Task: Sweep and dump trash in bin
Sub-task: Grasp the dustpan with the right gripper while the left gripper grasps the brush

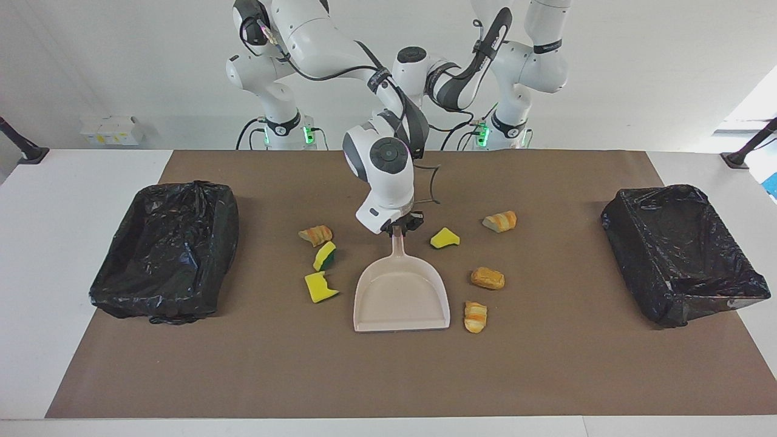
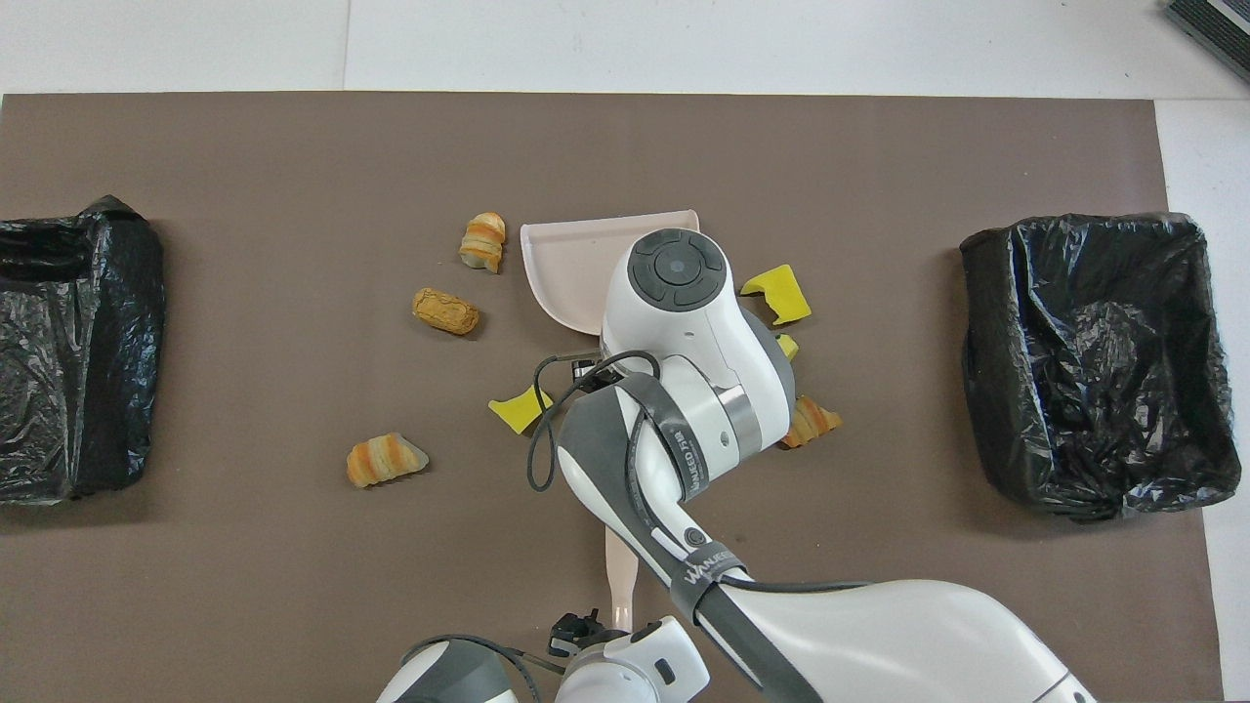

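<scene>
Early days, I'd say: nothing swept, nothing dumped.

Going across, seen facing the robots:

- **First bin:** the black bag-lined bin (image 1: 164, 200) sits well apart from the flat beige plastic dustpan (image 1: 400, 300), toward the right arm's end of the white tabletop (image 1: 61, 200). No scrap shows inside, tho the black folds could hide one.
- **Trash on that flank:** 3 bits lie near the dustpan. There's an orange-brown bread lump (image 1: 315, 234), a green-backed yellow sponge chunk (image 1: 325, 255) and a plain yellow sponge chunk (image 1: 320, 287).
- **Dustpan:** it lies mid brown paper mat (image 1: 388, 376), pan empty, mouth pointing away from the robots.
- **Right claw:** the right claw (image 1: 400, 226) is down on the dustpan's handle end, pinched narrow on it. So the tool's in hand, but the sweep's not begun.
- **Trash toward the left arm's end:** 4 more bits. These are a yellow sponge wedge (image 1: 445, 238), a striped bread piece (image 1: 500, 221), a brown bread roll (image 1: 487, 278) and a striped bread stub (image 1: 475, 316) just beside the pan's mouth corner.
- **Second bin:** the second black bag-lined bin (image 1: 680, 194) is also well apart from the dustpan. It looks empty too.

Left to do: get all 7 into the pan, carry it over, tip it.

Hard to see:

- **Left claw:** the left claw (image 2: 576, 625) shows only from above, over the mat's robot-side edge, just beside a beige stick end (image 2: 617, 581). It's still fairly wide but closing; can't tell if it's holding anything.
- **Stick:** prob. the brush handle, but no bristles show anywhere.
- **From above:** the right arm covers the dustpan's handle, the grip itself and most of the green-backed chunk.
</scene>
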{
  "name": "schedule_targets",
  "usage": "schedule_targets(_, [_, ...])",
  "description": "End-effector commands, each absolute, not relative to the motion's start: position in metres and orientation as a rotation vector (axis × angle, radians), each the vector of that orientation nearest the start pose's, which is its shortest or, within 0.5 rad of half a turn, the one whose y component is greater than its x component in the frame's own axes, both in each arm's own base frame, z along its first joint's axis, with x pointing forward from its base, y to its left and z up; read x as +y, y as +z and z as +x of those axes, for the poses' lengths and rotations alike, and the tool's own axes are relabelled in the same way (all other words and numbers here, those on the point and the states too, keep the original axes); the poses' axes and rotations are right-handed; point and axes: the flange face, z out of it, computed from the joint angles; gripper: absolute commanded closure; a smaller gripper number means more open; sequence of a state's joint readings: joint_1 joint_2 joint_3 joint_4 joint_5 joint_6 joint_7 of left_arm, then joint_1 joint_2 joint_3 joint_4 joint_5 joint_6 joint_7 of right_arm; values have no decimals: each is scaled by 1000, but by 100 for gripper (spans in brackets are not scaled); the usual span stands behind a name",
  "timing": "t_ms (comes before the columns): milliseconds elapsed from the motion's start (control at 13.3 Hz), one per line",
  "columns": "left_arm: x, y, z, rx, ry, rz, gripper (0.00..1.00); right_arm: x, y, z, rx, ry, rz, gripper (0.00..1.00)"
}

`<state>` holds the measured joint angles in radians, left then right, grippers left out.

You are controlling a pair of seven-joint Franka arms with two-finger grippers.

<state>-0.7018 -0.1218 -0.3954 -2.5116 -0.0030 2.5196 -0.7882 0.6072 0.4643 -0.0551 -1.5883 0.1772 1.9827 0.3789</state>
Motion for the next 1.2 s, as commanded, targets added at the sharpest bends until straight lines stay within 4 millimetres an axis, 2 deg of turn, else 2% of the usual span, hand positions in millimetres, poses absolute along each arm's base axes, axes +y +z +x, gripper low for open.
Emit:
schedule_targets(0, [-412, 332, 212, 489, -198, -3160, 91, 334, 413, 575, -311, 99, -3008, 100])
schedule_targets(75, [-411, 332, 214, 481, -198, -3159, 100, 322, 429, 574, -386, 97, -3004, 100])
schedule_targets(226, [-406, 337, 216, 460, -165, -3125, 100, 277, 458, 579, -630, 118, -2981, 100])
schedule_targets(376, [-403, 353, 221, 430, -157, -3102, 100, 227, 483, 580, -812, 189, -2943, 100])
schedule_targets(451, [-398, 362, 228, 399, -157, -3094, 100, 205, 489, 578, -928, 232, -2912, 100])
schedule_targets(602, [-389, 379, 246, 336, -148, -3078, 100, 176, 484, 582, -1258, 265, -2756, 100])
schedule_targets(752, [-375, 396, 272, 254, -148, -3068, 100, 155, 479, 589, -1345, 240, -2736, 100])
schedule_targets(903, [-357, 413, 309, 223, -137, -3062, 100, 143, 474, 597, -1702, 217, -2643, 100])
schedule_targets(1053, [-329, 431, 352, 204, -144, -3067, 100, 138, 465, 598, -1871, 248, -2554, 100])
schedule_targets(1128, [-311, 438, 375, 199, -143, -3066, 100, 143, 457, 596, -1932, 263, -2518, 100])
